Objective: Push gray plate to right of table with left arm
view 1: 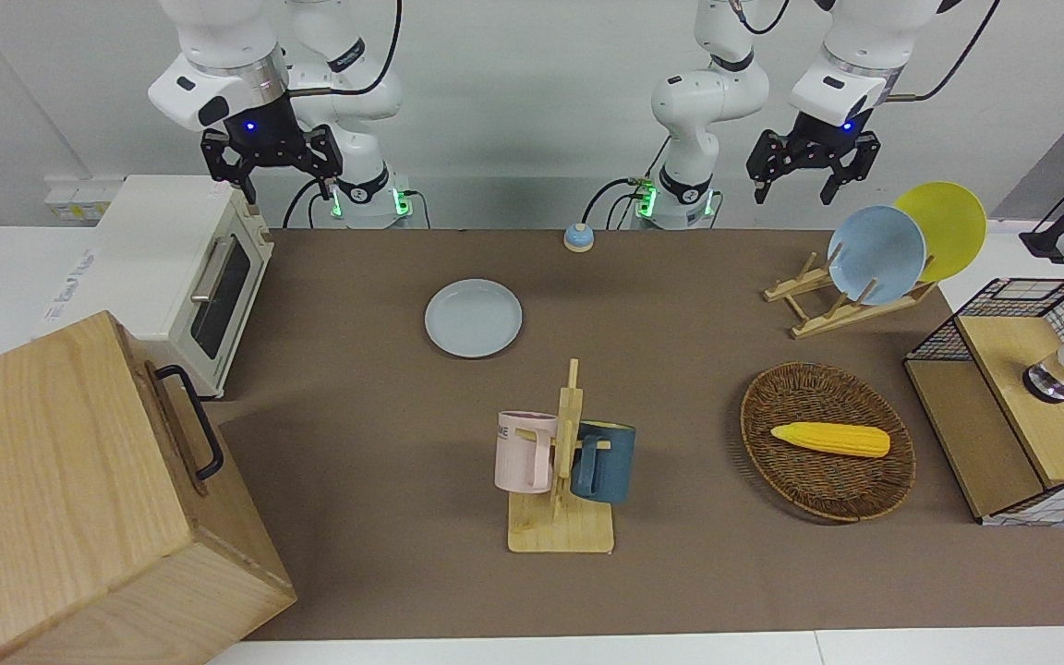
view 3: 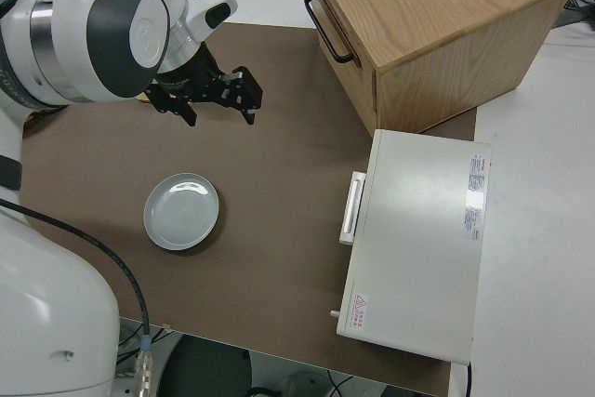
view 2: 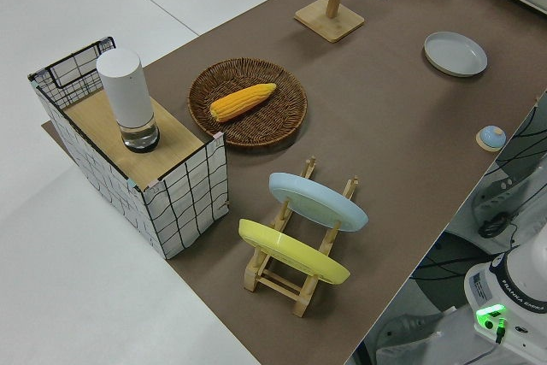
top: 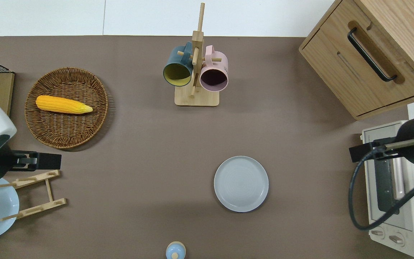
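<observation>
The gray plate (view 1: 474, 318) (top: 241, 183) (view 2: 455, 53) (view 3: 181, 211) lies flat on the brown table (view 1: 680, 573), nearer to the robots than the mug stand and a little toward the right arm's end. My left gripper (view 1: 792, 191) hangs open and empty in the air over the wooden plate rack (top: 31, 194) at the left arm's end, well apart from the plate. The right arm is parked, its gripper (view 1: 290, 185) (view 3: 221, 116) open and empty.
A mug stand (view 1: 564, 462) holds a pink and a dark blue mug. A wicker basket (view 1: 892, 480) holds a corn cob (view 1: 832, 439). The rack carries a bluer plate (view 1: 876, 254) and a yellow one (view 1: 943, 226). A toaster oven (view 1: 190, 268), wooden cabinet (view 1: 61, 489), small bell (view 1: 578, 237) and wire crate (view 1: 1031, 406) stand around.
</observation>
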Available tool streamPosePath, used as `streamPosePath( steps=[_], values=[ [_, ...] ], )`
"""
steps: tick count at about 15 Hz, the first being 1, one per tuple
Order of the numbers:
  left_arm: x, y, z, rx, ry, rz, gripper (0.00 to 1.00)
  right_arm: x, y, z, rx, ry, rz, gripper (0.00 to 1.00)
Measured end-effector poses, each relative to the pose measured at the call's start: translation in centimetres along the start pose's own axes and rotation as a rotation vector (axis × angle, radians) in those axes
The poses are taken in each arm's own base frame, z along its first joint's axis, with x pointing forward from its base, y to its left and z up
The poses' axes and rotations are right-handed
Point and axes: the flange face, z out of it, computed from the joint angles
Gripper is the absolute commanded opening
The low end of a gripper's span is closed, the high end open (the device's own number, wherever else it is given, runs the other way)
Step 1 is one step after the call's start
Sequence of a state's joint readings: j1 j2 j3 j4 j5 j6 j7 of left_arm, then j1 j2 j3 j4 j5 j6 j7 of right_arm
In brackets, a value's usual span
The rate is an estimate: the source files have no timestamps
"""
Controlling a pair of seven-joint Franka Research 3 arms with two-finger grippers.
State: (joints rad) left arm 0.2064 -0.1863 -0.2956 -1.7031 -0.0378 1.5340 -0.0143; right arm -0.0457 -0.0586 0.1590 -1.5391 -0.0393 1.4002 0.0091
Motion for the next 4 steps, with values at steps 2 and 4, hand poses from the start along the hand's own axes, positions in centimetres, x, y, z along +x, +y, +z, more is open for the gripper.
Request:
streamPosePath(
  steps=[2, 4],
  values=[
    [0.0, -0.12, -0.01, 0.0, 0.0, -0.002, 1.0, 0.0, 0.0, 0.0, 0.0, 0.0, 0.0, 0.996],
    [0.0, -0.18, -0.01, 0.0, 0.0, -0.003, 1.0, 0.0, 0.0, 0.0, 0.0, 0.0, 0.0, 0.996]
  ],
)
